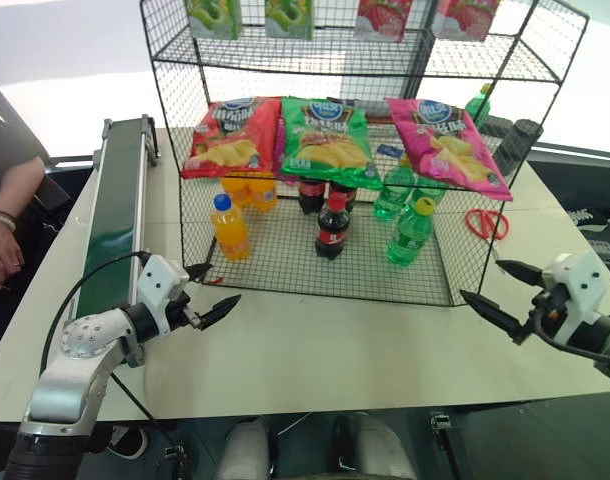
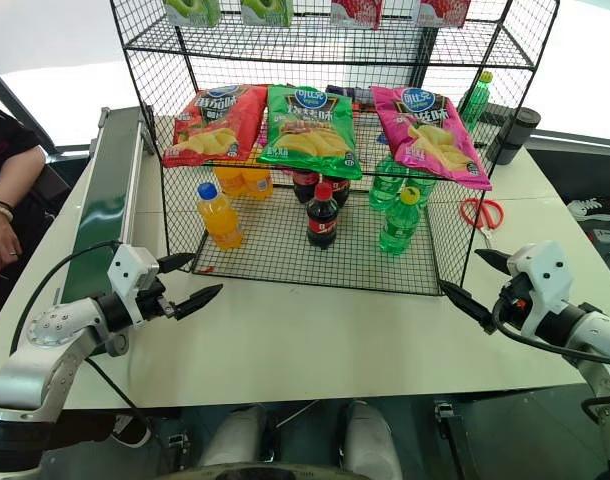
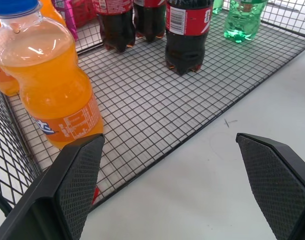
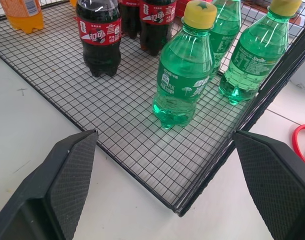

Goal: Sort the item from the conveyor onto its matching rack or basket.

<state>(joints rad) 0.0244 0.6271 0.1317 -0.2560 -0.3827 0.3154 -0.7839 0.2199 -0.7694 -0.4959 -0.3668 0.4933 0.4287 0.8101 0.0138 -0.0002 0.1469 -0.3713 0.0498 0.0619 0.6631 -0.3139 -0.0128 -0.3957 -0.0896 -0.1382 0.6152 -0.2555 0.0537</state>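
On the table before you, the green soda bottle [image 4: 185,70] with the yellow cap stands upright on the bottom tier of the black wire rack [image 1: 315,262], toward its front right corner, with more green bottles [image 4: 252,52] just behind it and to its right. Your left gripper [image 1: 213,292] hovers over the white table [image 1: 335,350] just ahead of the rack's front left corner, its two black fingers spread wide and holding nothing; your right gripper [image 1: 503,291] hangs by the front right corner, equally wide open and equally empty. Between your right fingers and the bottle runs the rack's low front edge and its right-hand mesh wall. Near the middle of the tier stand dark cola bottles [image 1: 332,226] with red labels, and toward the left an orange bottle [image 1: 229,226] with a blue cap, close ahead of your left gripper, with more orange bottles behind it. Three crisp bags, red [image 1: 230,136], green [image 1: 330,140] and pink [image 1: 447,143], lie slanting on the shelf above the drinks. The dark-green conveyor [image 1: 117,215] runs along the table's left side with nothing on its belt, and a person's arm [image 1: 7,215] rests beside it. Red-handled scissors [image 1: 487,222] lie on the table to the right of the rack.
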